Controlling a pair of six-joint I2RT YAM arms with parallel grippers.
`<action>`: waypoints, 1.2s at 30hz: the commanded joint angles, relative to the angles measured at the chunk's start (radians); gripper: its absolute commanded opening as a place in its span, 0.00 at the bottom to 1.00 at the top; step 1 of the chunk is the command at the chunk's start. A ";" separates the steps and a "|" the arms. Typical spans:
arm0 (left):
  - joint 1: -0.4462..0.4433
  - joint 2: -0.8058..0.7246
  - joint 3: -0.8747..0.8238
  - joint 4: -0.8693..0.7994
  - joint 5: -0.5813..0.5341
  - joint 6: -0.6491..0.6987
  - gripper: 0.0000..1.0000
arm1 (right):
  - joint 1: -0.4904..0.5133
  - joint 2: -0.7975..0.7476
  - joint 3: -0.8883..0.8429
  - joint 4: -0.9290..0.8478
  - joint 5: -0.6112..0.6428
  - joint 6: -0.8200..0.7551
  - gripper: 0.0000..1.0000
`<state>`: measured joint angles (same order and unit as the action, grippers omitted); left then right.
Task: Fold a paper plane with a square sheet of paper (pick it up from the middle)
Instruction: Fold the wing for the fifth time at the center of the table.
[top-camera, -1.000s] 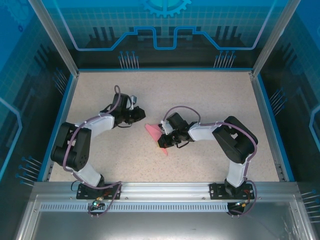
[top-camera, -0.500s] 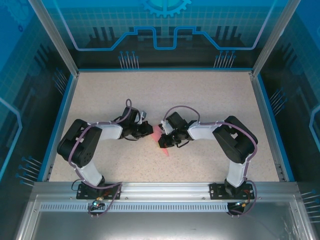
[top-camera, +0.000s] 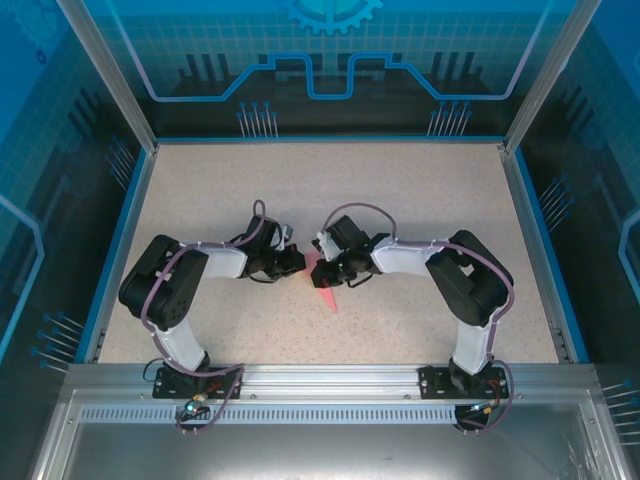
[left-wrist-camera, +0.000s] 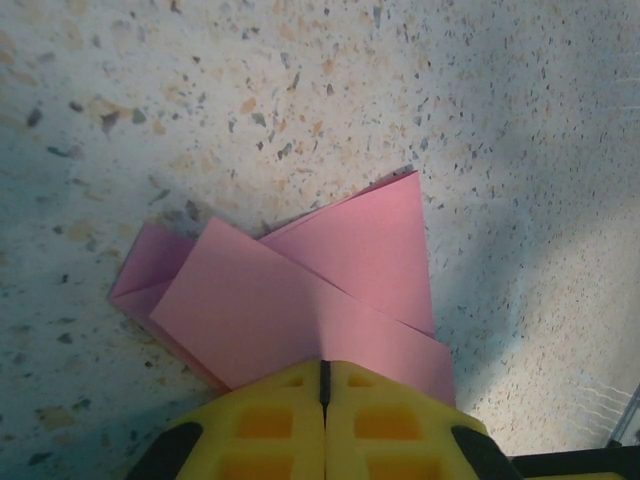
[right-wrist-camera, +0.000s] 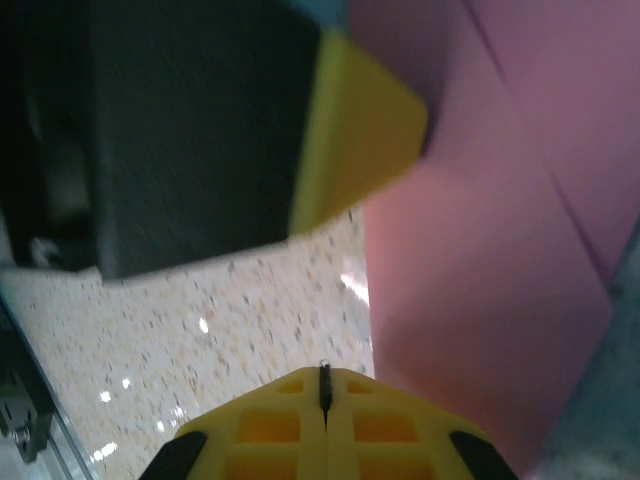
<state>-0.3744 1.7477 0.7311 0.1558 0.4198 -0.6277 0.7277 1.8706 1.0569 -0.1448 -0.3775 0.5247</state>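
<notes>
The folded pink paper (top-camera: 324, 282) is lying flat on the tabletop (top-camera: 420, 200), in the middle of the top view, with its point aiming toward the bottom of the frame. I am holding one arm on each side of it, I think to press the folds down hard. My left gripper (left-wrist-camera: 323, 380) is squeezed fully closed, its tips touching the paper's edge. My right gripper (right-wrist-camera: 323, 385) is closed tight too, right beside the paper. Neither looks to be lifting it.
</notes>
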 joint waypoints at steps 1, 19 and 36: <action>-0.006 0.024 0.004 -0.069 -0.076 0.021 0.05 | 0.007 0.054 0.031 -0.012 0.031 0.018 0.02; -0.015 0.099 0.018 -0.173 -0.223 -0.056 0.00 | 0.034 -0.007 -0.160 -0.081 -0.029 -0.071 0.01; -0.013 0.084 0.016 -0.197 -0.274 -0.073 0.00 | 0.073 -0.112 -0.335 -0.153 -0.051 -0.106 0.01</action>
<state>-0.3965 1.7664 0.7765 0.1001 0.3595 -0.7013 0.7643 1.7458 0.8078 -0.0681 -0.3794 0.4244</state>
